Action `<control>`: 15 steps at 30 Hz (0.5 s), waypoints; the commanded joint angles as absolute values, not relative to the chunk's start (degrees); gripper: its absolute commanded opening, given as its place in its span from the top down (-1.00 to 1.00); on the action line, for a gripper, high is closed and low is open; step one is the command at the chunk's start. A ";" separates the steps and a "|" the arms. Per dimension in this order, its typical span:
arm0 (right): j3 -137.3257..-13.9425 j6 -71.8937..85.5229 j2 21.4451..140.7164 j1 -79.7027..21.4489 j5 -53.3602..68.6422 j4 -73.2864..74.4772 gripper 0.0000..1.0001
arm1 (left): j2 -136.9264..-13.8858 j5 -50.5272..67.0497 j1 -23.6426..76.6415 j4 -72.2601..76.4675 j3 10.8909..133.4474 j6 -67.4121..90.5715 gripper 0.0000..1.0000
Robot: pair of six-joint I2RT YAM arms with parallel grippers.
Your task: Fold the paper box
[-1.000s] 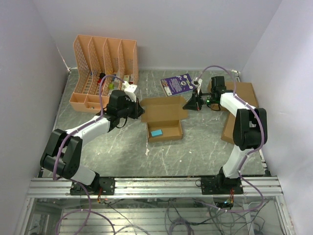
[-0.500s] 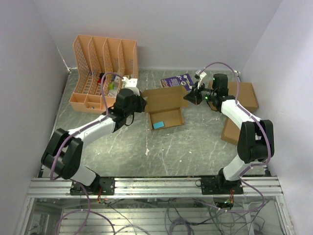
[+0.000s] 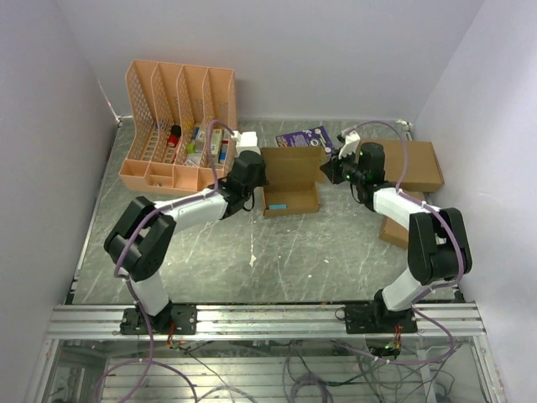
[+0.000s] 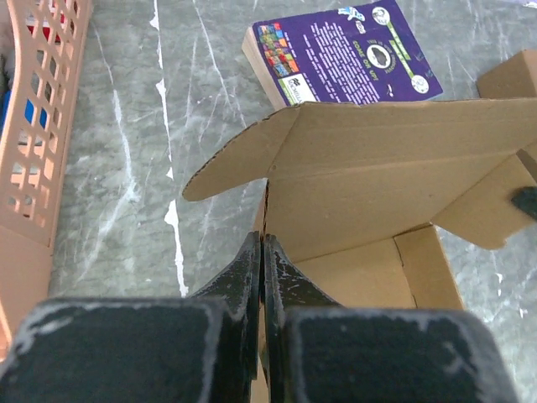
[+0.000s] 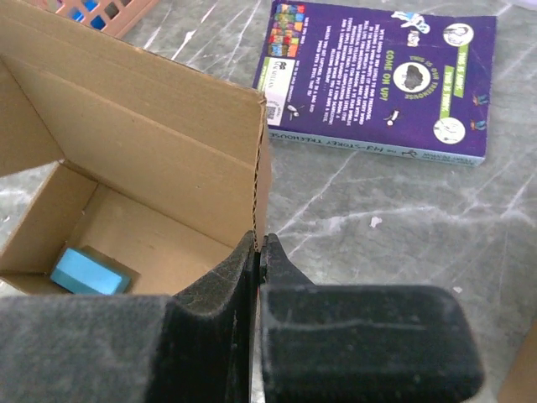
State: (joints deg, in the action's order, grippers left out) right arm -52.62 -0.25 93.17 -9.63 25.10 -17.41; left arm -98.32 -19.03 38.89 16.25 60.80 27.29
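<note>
The paper box (image 3: 290, 180) is an open brown carton at the table's middle back, its lid panel (image 3: 291, 159) standing up behind the tray. A small blue block (image 3: 278, 205) lies inside it. My left gripper (image 3: 254, 174) is shut on the lid panel's left edge; in the left wrist view its fingertips (image 4: 263, 245) pinch the cardboard edge. My right gripper (image 3: 334, 169) is shut on the lid panel's right edge; its tips (image 5: 258, 243) clamp the cardboard, with the blue block (image 5: 86, 270) at the lower left.
A purple book (image 3: 304, 139) lies just behind the box. A pink slotted organiser (image 3: 178, 117) holding small items stands at the back left. Two flat brown cardboard pieces (image 3: 421, 165) (image 3: 393, 223) lie along the right wall.
Both grippers have carried the box toward the back of the table. The lid panel has swung up from lying flat to standing. The left arm has stretched out further.
</note>
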 commanded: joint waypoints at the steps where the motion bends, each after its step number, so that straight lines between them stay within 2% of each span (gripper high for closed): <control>1: -48.19 3.63 89.27 -10.76 19.11 -26.41 1.00 | -100.79 -31.39 43.22 20.35 63.42 29.00 0.86; 15: -35.04 7.86 80.50 -14.18 7.95 -38.03 1.00 | -98.71 -41.90 49.71 34.53 53.63 27.49 0.86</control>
